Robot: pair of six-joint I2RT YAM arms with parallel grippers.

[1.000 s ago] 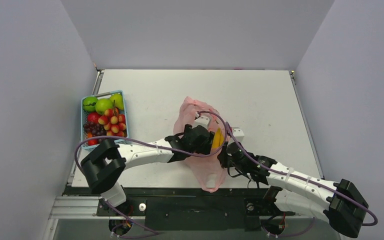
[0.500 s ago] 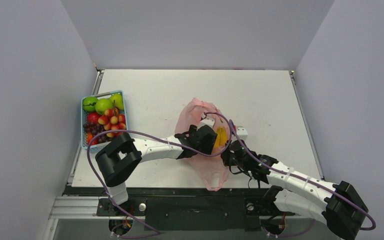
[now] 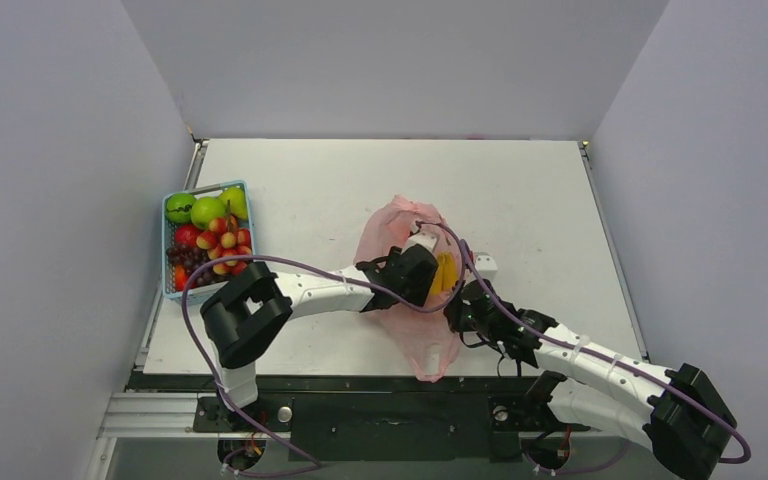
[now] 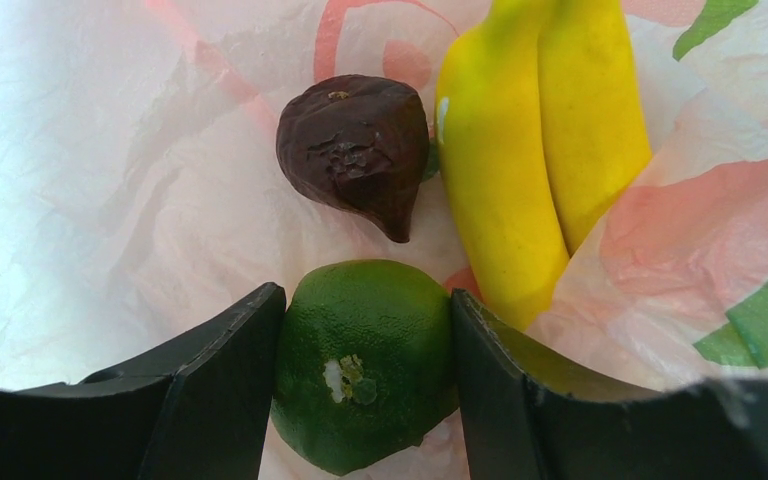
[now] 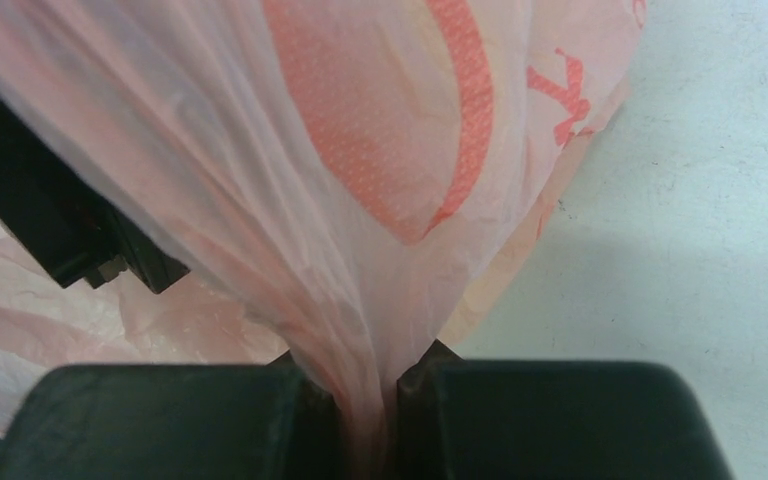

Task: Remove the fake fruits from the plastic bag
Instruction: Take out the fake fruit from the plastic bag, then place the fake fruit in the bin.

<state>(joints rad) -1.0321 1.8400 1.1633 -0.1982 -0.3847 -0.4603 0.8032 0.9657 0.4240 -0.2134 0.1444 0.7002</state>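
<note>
The pink plastic bag lies mid-table. My left gripper is inside its mouth. In the left wrist view the left gripper is shut on a round green fruit with pebbled skin, and both fingers touch its sides. Beyond it in the bag lie a bunch of yellow bananas and a dark brown fruit. The bananas also show from above. My right gripper is shut on a gathered fold of the bag, pinched between the jaws of the right gripper.
A light-blue basket with several fruits stands at the table's left edge. The small white camera housing on my right gripper is just right of the bag. The left arm's cable loops over the table in front of the basket.
My left arm has stretched to the right and pushed its gripper deeper into the bag. The right gripper has shifted slightly right, still holding the bag.
</note>
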